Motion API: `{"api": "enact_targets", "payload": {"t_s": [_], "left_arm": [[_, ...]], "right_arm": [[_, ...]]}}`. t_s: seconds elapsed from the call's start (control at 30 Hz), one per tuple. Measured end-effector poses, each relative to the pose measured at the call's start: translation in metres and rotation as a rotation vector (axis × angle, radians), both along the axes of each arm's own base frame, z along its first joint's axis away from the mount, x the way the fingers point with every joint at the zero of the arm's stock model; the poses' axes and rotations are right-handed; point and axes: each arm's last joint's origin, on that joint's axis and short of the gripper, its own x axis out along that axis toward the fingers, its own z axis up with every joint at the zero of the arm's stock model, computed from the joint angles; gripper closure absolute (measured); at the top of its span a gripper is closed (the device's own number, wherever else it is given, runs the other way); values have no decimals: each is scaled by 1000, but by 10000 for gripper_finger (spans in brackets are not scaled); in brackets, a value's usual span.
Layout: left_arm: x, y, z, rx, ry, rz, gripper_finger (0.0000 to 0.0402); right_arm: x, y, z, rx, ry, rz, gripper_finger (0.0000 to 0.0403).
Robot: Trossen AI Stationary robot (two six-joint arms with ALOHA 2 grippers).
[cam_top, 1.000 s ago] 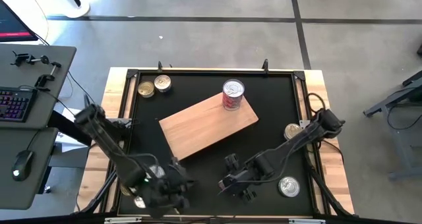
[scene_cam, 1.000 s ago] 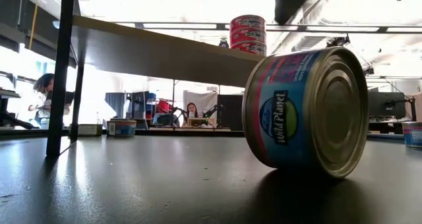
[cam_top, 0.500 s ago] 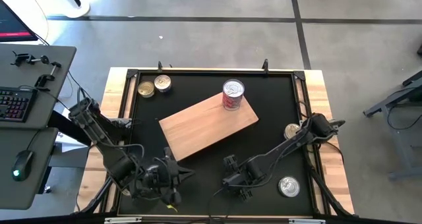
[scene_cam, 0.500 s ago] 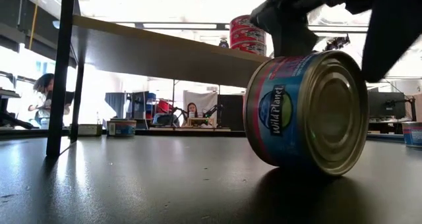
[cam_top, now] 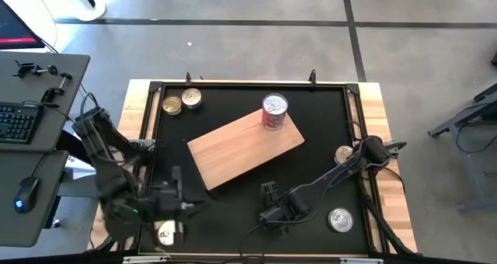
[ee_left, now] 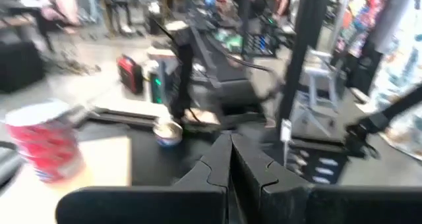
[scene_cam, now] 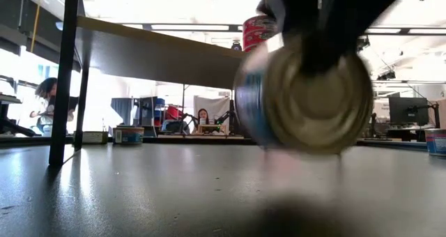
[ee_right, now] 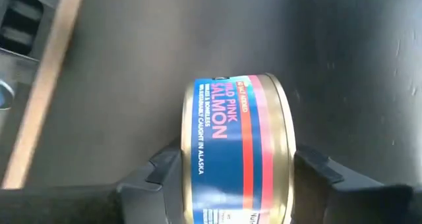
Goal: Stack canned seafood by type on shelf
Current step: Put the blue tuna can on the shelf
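Item: pink salmon tin (ee_right: 241,151), held on its side just above the near centre of the black tabletop (cam_top: 326,124), well short of the shelf (cam_top: 245,147). I have the right gripper (ee_right: 241,178) down over it, fingers (ee_right: 155,174) pressed to each flat end; I read this as a grasp on the tin. Step in hand, as I judge it: pick-up of this tin for stacking. The next move calls for a turn to lay the tin flat, then a carry far and left to the shelf. Item: stack of red-label tins (cam_top: 274,112) at the shelf's far right corner. Item: two flat tins (cam_top: 180,102) at the far left of the table, two more (cam_top: 342,186) along the right side, one (cam_top: 165,234) at near left. Left gripper (ee_left: 229,159): waiting at near left, fingers pressed together on nothing. The right wrist view alone gives the salmon label and the finger contact; the high view hides that tin under the arm but places the shelf; the low view shows the tin (scene_cam: 306,97) blurred.
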Motion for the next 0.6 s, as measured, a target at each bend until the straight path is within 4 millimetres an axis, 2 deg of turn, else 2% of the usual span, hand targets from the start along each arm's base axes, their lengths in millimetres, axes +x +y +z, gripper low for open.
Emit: {"api": "enact_targets", "payload": {"t_s": [0.17, 0.27, 0.33, 0.47, 0.6], "left_arm": [[-18, 8, 14, 39, -33, 59, 401], [-21, 8, 15, 67, -33, 68, 401], [-22, 8, 15, 81, -30, 78, 401], [-22, 10, 11, 91, -10, 90, 401], [-23, 12, 7, 86, -3, 120, 401]], "right_arm": [[-7, 21, 63, -4, -71, 73, 231], [-18, 28, 103, -117, -184, 56, 231], [-26, 24, 120, -245, -233, 12, 231], [-25, 0, 131, -540, -299, -105, 231], [-6, -32, 127, -746, -305, -158, 231]]}}
